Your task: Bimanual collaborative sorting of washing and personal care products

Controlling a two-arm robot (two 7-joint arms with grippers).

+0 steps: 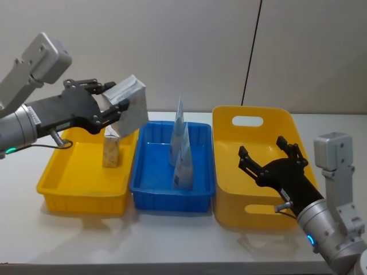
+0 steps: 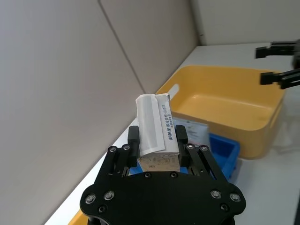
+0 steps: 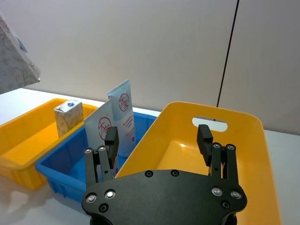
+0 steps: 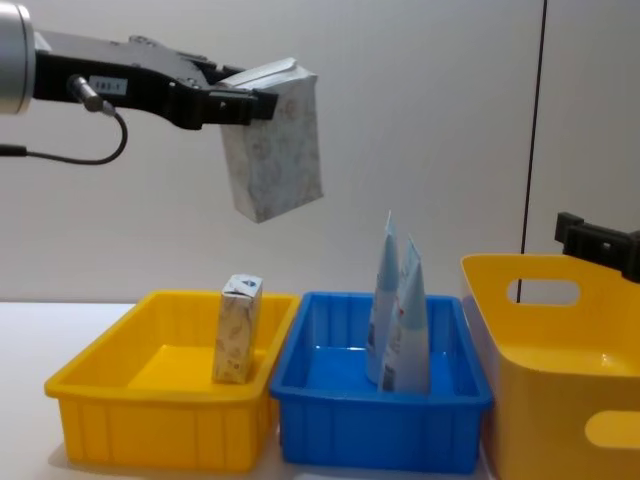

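My left gripper is shut on a beige speckled gable-top pack, held tilted in the air above the gap between the left yellow tray and the blue tray. The left wrist view shows the pack clamped between the fingers. A second pack stands upright in the left yellow tray. Two pale-blue tubes stand in the blue tray. My right gripper hovers open and empty over the large yellow bin.
The three containers sit side by side on a white table, with a wall close behind. A dark seam runs down the wall behind the bin. There is free table in front of the trays.
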